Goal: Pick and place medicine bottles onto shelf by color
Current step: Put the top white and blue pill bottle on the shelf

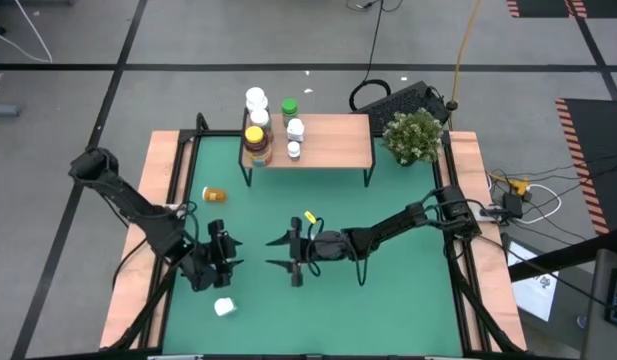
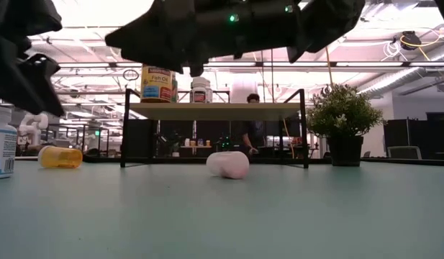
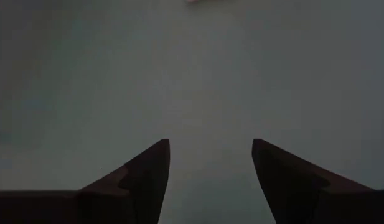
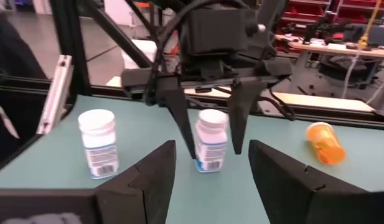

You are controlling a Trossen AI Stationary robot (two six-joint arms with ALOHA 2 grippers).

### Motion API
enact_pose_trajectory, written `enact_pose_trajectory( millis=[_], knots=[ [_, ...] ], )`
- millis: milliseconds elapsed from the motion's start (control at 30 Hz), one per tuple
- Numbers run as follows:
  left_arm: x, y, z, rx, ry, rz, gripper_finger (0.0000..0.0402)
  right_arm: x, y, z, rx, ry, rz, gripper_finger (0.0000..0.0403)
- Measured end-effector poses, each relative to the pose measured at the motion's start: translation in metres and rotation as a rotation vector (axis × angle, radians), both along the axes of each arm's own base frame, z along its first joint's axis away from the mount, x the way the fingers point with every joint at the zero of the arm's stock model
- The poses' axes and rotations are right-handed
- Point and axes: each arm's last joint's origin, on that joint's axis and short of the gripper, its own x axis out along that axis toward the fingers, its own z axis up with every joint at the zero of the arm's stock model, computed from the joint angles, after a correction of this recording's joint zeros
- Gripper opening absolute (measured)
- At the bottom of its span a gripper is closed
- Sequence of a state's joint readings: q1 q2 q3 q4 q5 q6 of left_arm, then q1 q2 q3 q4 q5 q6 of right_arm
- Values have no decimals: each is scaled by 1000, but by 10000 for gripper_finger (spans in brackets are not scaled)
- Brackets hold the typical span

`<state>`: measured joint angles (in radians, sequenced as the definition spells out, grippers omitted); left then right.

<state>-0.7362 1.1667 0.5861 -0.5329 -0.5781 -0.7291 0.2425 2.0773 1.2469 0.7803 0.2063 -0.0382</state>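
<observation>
the high view looks straight down on the whole tabletop (image 1: 388,250). the low view sits at tabletop level, facing the shelf (image 2: 214,110) it shares with the high view. the left wrist view hangs close over bare tabletop. the right wrist view faces the left gripper (image 4: 211,149) across the tabletop.

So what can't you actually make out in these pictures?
- Right wrist view: whether the white bottle stands between the open fingers of the left gripper or behind them.
- High view: that bottle is hidden under the left gripper; the labels on the shelf are too small to read.
- Left wrist view: blurred, only the table shows.
- Low view: the top edge cuts both arms, so the right gripper can't be seen whole.
</observation>
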Motion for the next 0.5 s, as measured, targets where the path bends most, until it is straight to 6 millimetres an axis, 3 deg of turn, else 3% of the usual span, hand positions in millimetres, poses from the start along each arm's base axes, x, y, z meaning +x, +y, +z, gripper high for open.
enact_pose_trajectory(
  millis=[267,500],
  knots=[
    [-17,-12,-3,-23,38,-32,232,2,18,1,48,1,28,220],
    [-31,-22,-3,-55,45,-61,232,19,43,-20,38,103,13,236]
  ],
)
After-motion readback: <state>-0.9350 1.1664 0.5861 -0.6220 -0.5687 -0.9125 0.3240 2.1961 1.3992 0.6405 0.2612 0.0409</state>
